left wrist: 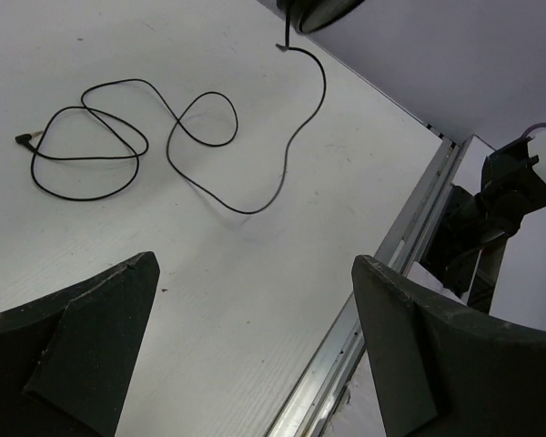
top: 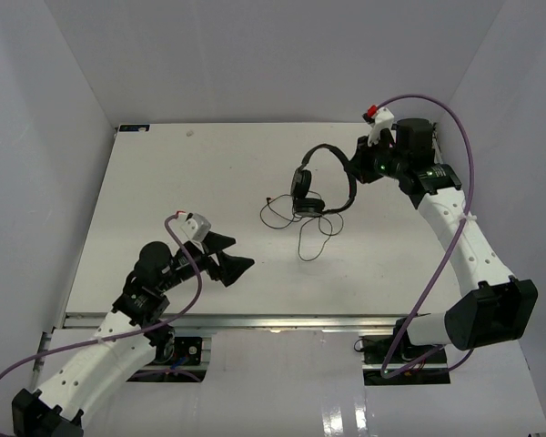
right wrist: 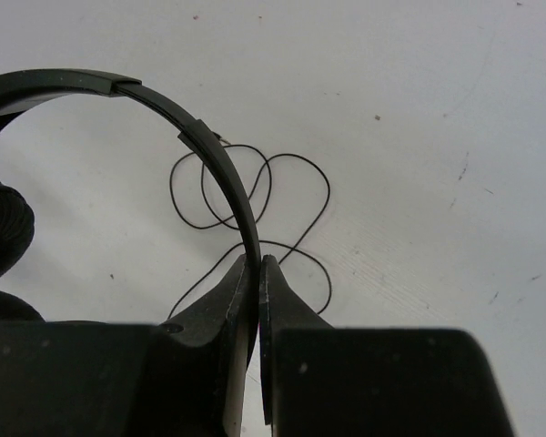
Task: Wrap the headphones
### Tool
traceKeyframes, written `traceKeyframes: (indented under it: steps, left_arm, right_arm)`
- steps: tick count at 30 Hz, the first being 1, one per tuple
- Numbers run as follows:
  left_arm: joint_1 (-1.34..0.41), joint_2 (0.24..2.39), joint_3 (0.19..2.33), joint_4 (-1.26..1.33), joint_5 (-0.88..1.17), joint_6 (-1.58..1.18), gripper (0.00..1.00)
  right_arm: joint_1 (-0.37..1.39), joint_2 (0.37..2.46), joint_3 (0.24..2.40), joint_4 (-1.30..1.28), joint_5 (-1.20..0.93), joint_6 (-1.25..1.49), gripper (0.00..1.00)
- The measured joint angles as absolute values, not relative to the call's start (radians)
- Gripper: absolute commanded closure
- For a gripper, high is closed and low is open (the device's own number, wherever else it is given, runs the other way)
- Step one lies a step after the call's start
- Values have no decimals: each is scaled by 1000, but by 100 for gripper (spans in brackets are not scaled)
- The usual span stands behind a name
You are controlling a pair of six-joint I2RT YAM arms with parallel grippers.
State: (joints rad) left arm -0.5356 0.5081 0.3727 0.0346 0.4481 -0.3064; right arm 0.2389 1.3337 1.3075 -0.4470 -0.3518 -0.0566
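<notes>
Headphones (top: 302, 187) well inside table (top: 164, 182) edges, headband (right wrist: 209, 155) pinched in right tool (right wrist: 257, 266); left tool (top: 244, 252) wide near front edge.

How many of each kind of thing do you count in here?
Robot arms: 2
Headphones: 1
Purple cables: 2
Total: 5

I count one pair of headphones (top: 309, 208) on one table (top: 164, 173). They have two earcups (top: 299, 185) and one thin cable (left wrist: 250, 213), which ends in one plug (left wrist: 24, 139). There are two arms: the left arm (top: 100, 360) near-left of the headphones and the right arm (top: 464, 241) to their right. There are two purple cables (top: 455, 116), one per arm.
</notes>
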Motion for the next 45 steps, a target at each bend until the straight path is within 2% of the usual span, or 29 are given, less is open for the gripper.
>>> traceKeyframes:
  steps: [6, 14, 25, 28, 30, 32, 34, 45]
  left_arm:
    - [-621, 689, 370, 132, 437, -239, 2]
    - [-757, 1017, 368, 458, 401, -125, 2]
    - [-860, 1413, 490, 764, 275, 30, 3]
    - [-871, 1460, 507, 813, 236, 45, 13]
    - [-874, 1486, 519, 838, 218, 50, 26]
    - [-875, 1511, 535, 851, 203, 52, 48]
    - [-875, 1530, 550, 857, 186, 59, 56]
    - [-879, 1562, 605, 880, 135, 50, 77]
  right_arm:
    - [243, 1359, 1377, -436, -384, 42, 92]
    - [244, 1359, 1383, -414, -409, 146, 92]
    - [244, 1326, 1402, -408, -453, 239, 92]
    - [243, 1306, 1412, -403, -456, 261, 92]
    - [240, 1292, 1412, -394, -458, 281, 92]
    - [233, 1282, 1412, -387, -460, 305, 92]
    - [225, 1276, 1412, -382, -461, 332, 92]
    - [210, 1263, 1410, -339, -506, 438, 92]
